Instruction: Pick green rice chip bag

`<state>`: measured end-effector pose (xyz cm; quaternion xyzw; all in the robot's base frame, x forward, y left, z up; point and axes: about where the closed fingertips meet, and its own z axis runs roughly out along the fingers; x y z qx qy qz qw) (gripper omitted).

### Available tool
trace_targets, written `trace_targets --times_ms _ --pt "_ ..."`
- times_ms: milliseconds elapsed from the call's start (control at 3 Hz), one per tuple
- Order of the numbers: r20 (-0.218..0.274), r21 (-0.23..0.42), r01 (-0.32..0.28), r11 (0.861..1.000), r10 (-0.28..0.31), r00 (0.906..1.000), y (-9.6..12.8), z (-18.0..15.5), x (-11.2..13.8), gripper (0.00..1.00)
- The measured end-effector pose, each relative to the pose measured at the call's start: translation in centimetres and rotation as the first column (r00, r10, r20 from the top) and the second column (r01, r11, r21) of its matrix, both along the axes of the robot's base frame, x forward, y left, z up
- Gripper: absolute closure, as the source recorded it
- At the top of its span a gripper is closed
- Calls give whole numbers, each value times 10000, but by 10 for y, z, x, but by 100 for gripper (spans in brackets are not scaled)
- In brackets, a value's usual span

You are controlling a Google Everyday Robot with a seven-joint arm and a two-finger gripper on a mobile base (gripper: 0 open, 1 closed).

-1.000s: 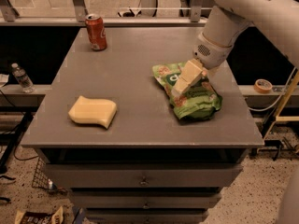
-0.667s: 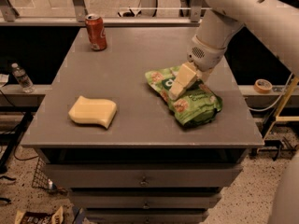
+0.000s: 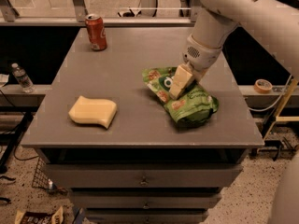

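The green rice chip bag (image 3: 187, 104) lies on the right half of the grey table (image 3: 126, 64), a crinkly bright-green pouch with white lettering at its far end. My gripper (image 3: 179, 82) comes down from the white arm at the upper right and sits on the bag's far, upper part. Its pale fingers (image 3: 182, 76) are closing on the bag's crumpled top. The near end of the bag still rests on the table. The part of the bag under the fingers is hidden.
A yellow wavy sponge (image 3: 93, 111) lies on the table's front left. A red soda can (image 3: 96, 31) stands at the back left. A plastic bottle (image 3: 22, 77) stands on a lower ledge to the left, and a tape roll (image 3: 264, 85) on a ledge to the right.
The gripper has shifted a little to the left while on the bag. The bag's far end has been drawn left with it and the pouch looks more stretched out.
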<state>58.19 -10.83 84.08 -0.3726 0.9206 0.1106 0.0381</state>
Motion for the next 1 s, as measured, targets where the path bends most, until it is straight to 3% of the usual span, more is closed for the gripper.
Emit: trace_targets --times_ms 333,667,1000 --pt "608 -132 222 9997 -213 9979 -8 23 -2 96" --pt "1961 -262 464 9986 -404 9797 -23 66 -5 100" --pt "3029 -271 659 9975 -546 9515 -33 101 -7 100"
